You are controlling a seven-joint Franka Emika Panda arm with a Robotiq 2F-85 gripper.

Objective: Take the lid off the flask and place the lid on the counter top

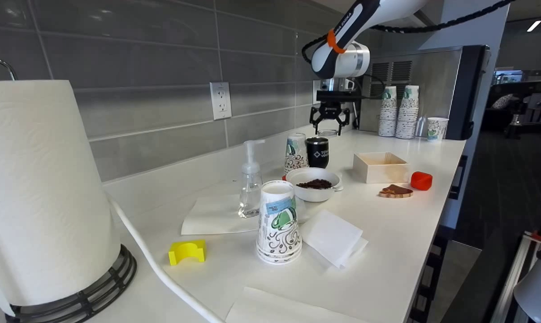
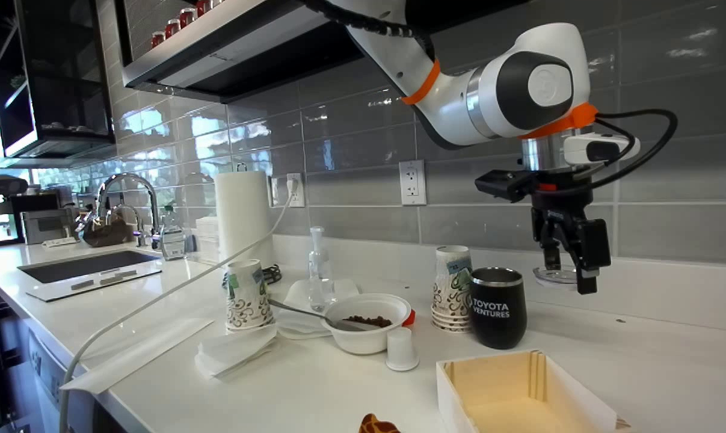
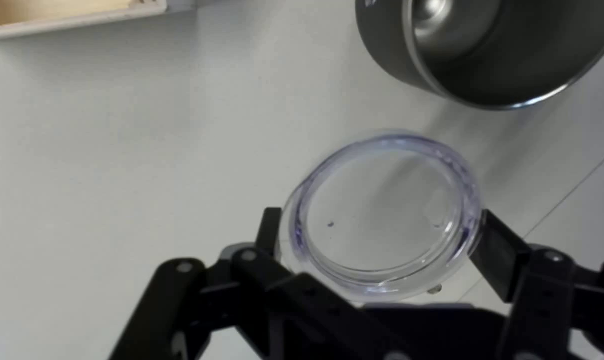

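The Robotiq gripper is spread just to the breadth of a clear round lid and grips it by opposite edges, above the white counter top. In an exterior view the uncovered black flask, lettered TOYOTA VENTURES, stands at 8 o'clock from the lid; in the wrist view it is at 1 o'clock. Only the wrist view looks down inside the flask, onto dark grey walls and a bright glint.

Both exterior views show a white bowl holding brown bits, and a stack of printed paper cups just beside the flask. In an exterior view a grey utensil crosses the bowl's rim from between 9 and 10 o'clock. In an exterior view an open wooden box shows its pale floor, with a red block at its 4 o'clock and a steak-shaped piece at its 5; the wrist view catches just a corner of the box, at 10 o'clock. In an exterior view a sink lies at 9 o'clock from the flask.
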